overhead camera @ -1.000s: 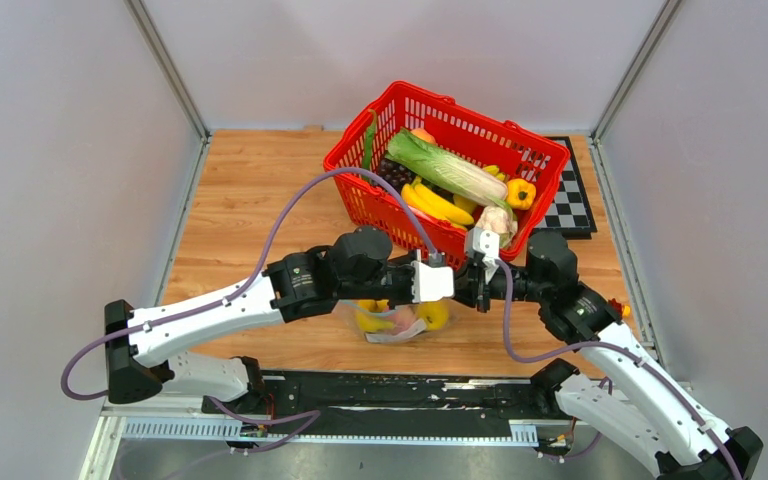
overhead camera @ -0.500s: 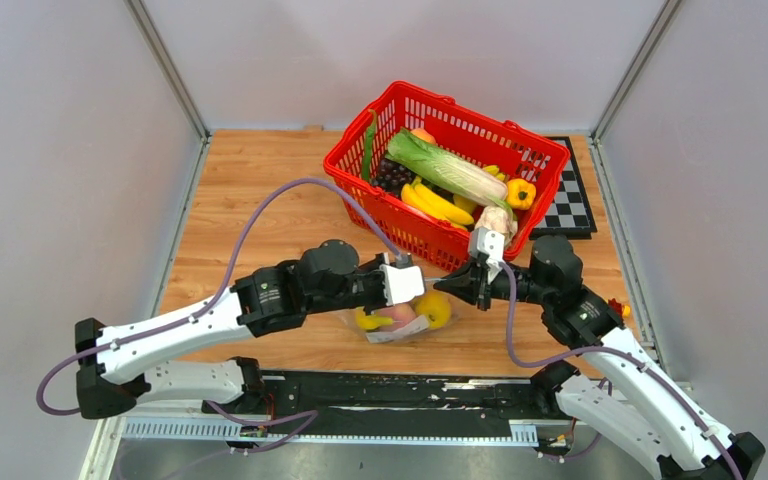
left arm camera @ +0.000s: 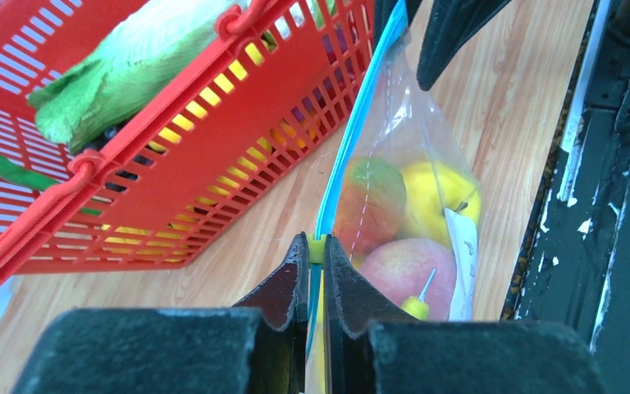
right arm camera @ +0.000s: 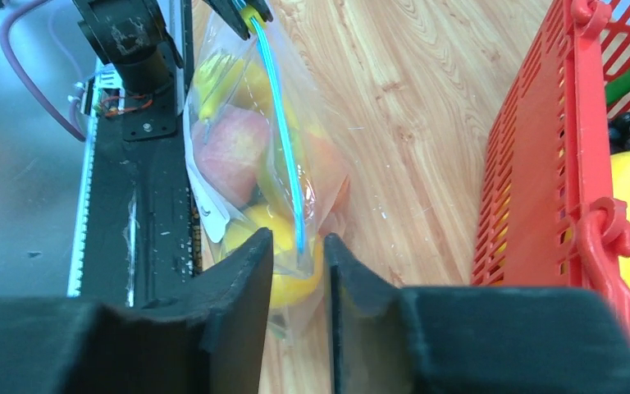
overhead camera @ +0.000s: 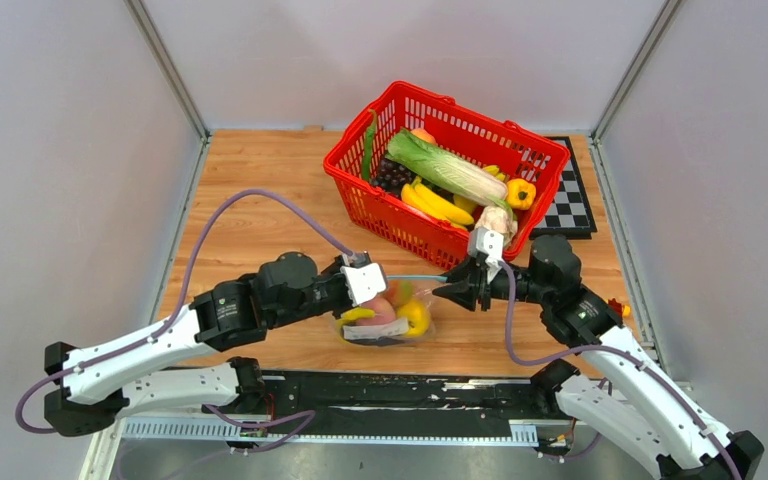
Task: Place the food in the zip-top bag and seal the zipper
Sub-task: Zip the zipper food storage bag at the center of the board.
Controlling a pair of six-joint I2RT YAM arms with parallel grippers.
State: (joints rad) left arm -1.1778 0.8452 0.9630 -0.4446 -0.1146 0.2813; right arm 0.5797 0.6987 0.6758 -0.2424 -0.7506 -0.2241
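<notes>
Teal zipper [overhead camera: 418, 278] spans sideways, left end effector [overhead camera: 384, 281] to right end effector [overhead camera: 450, 288].

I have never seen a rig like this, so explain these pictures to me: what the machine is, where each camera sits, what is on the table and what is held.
The machine is a left arm and a right arm, mounted on a dark metal rail along the front edge of a wooden table. One camera looks down from above; the other two ride on the wrists. On the table stand a red basket of toy produce and a clear zip-top bag with toy fruit inside. The left jaws pinch the bag's teal zipper; the right jaws stand slightly apart around its other end.
</notes>
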